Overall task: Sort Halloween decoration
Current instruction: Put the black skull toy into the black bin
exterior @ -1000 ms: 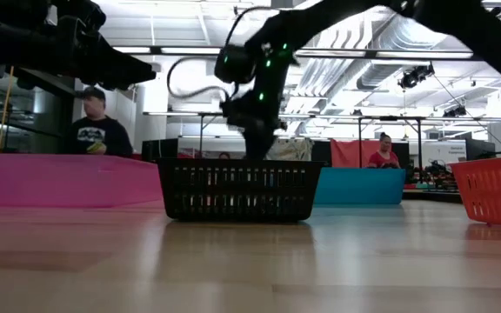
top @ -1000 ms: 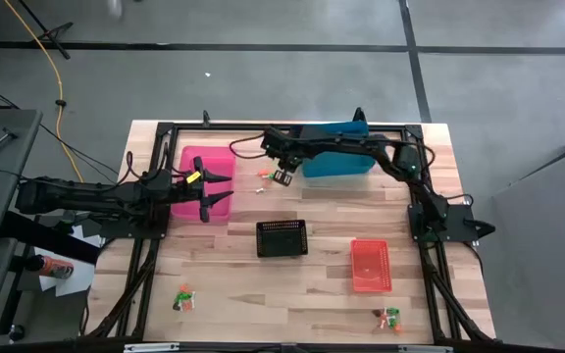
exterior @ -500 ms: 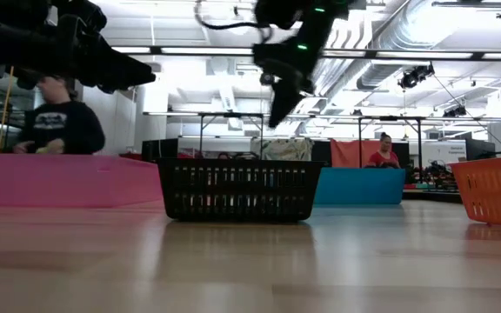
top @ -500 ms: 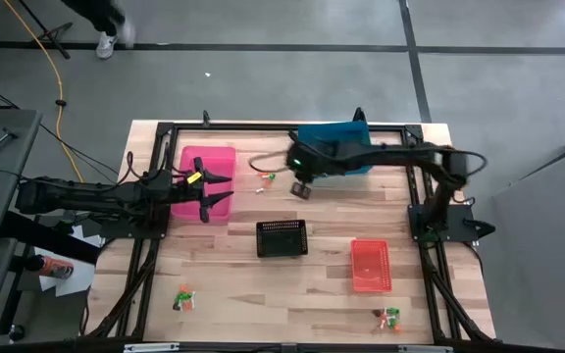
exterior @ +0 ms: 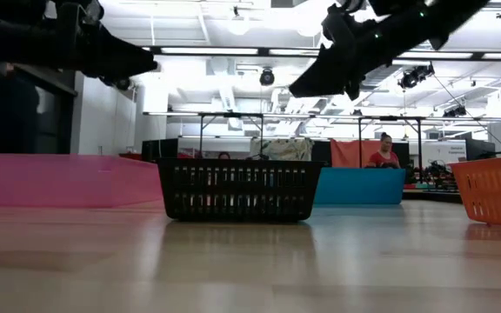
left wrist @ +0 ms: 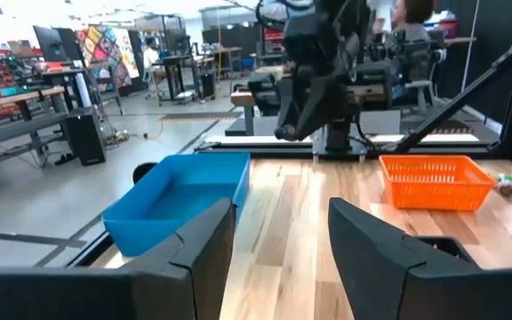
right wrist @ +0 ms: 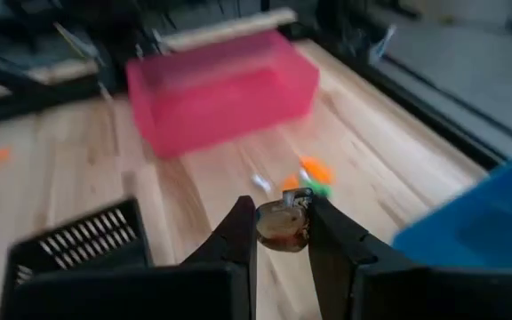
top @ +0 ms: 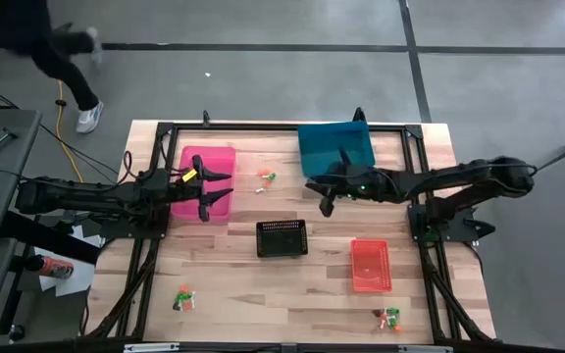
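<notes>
from above, the right gripper [top: 324, 201] hangs over bare wood between the blue bin [top: 335, 148] and the black basket [top: 282, 237], its fingers pointing toward the table's left side. a small cluster of trinkets [top: 265, 180] lies just beyond it, between the pink bin [top: 207, 168] and the blue one; more trinkets sit near the front left [top: 185, 298] and front right [top: 390, 318] edges. the red bin [top: 370, 265] stands in front of the right arm. the left gripper [top: 214, 188] waits over the pink bin with its fingers spread wide and nothing in them.

from table height, the right gripper [exterior: 307, 85] rides high above the black basket [exterior: 237, 189], tilted down; what it carries cannot be made out here.

the left wrist view looks across the blue bin [left wrist: 176, 197] and red bin [left wrist: 436, 180] at the other arm, its own fingers [left wrist: 203, 249] parted and empty.

the right wrist view settles it: the fingers [right wrist: 238, 236] stand narrow, pinching a small brownish trinket [right wrist: 282, 225] between their tips. it looks roundish, with no clear long axis. the basket [right wrist: 71, 243] lies off to one side of the tips; the pink bin [right wrist: 220, 87] lies straight ahead past the loose cluster. which bin suits this piece i cannot tell, but the right arm alone holds it, so the drop is its move.
</notes>
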Robot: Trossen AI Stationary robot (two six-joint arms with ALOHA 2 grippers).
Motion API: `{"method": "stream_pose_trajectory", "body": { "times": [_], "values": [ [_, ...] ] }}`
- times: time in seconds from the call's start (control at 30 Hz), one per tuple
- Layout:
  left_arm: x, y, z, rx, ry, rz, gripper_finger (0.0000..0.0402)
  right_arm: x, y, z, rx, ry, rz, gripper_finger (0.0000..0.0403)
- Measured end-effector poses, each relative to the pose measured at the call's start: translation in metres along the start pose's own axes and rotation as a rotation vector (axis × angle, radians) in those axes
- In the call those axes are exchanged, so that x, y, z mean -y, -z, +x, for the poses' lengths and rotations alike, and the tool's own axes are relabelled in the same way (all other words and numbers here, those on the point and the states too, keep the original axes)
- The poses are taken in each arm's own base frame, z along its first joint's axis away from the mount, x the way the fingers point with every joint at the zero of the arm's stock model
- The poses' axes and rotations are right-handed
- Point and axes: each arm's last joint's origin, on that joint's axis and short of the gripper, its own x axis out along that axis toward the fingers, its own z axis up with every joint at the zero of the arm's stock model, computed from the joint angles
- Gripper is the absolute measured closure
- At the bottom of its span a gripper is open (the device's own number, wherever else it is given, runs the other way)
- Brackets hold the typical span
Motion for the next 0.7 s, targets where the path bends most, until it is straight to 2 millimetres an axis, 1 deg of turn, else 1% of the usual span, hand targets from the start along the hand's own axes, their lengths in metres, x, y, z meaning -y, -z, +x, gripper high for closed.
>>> {"method": "stream_pose_trajectory", "body": {
  "times": [0.07,0.17,0.3,0.47,0.6,0.7],
  "values": [
    [0.0,-0.003,0.0,0.03,-0.002,-0.02,0.0231,-0.004,0.004,0.001,0.036,-0.03,0.004,0.0352],
    [-0.001,-0.008,0.0,0.087,-0.005,-0.068,0.0231,-0.015,0.013,0.009,0.048,-0.095,-0.006,0.0352],
    [-0.001,-0.011,-0.001,0.118,-0.005,-0.101,0.0231,-0.04,0.023,0.026,0.072,-0.217,-0.052,0.0352],
    [-0.001,-0.008,0.0,0.088,0.005,-0.147,0.0231,-0.069,0.036,0.051,0.017,-0.285,-0.099,0.0352],
    [0.0,-0.006,0.0,0.059,0.025,-0.145,0.0231,-0.093,0.037,0.072,-0.021,-0.343,-0.158,0.0352],
    [0.001,-0.005,0.0,0.054,0.035,-0.144,0.0231,-0.106,0.031,0.084,-0.058,-0.351,-0.206,0.0352]
  ]
}}
